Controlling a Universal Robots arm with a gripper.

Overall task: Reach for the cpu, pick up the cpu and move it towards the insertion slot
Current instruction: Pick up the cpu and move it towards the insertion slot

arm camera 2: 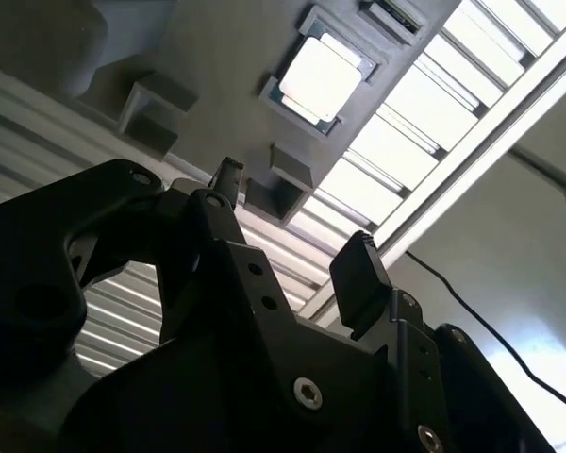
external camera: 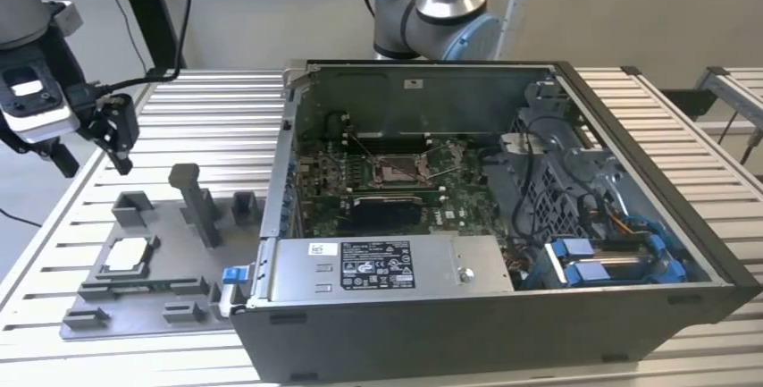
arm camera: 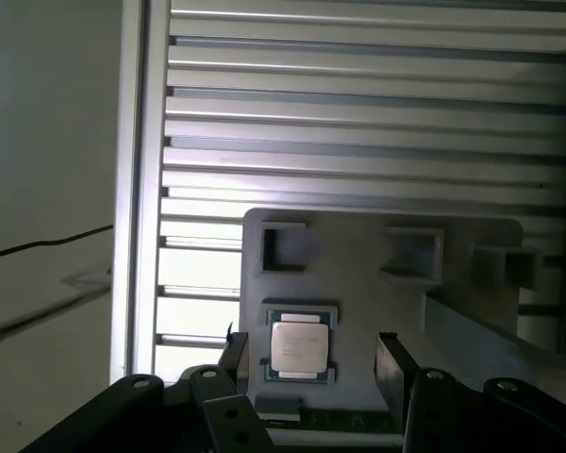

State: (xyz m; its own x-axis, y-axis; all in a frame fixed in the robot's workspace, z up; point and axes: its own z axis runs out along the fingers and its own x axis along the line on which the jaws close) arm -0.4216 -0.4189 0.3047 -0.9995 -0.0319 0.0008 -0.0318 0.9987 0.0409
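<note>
Gripper hovering over the grey fixture, jaws wide, holding nothing. I'm seeing the cpu lying in its pocket, at the exterior view's left. Insertion slot sitting inside the case. White label: unreadable.

Slatted metal tabletop carries all items. Computer case lies flat and open upward, taking the middle of the tabletop and the part toward the exterior view's right.

Inside the case:
- green circuit board on the case floor
- grey power supply, labelled, along the near wall
- blue drive brackets and black wiring toward the exterior view's right

Grey fixture plate sits by the tabletop's near corner at the exterior view's left, just beside the case. It bears an upright post and several low blocks.

Black cable lies on the floor beyond the tabletop's edge.
</note>
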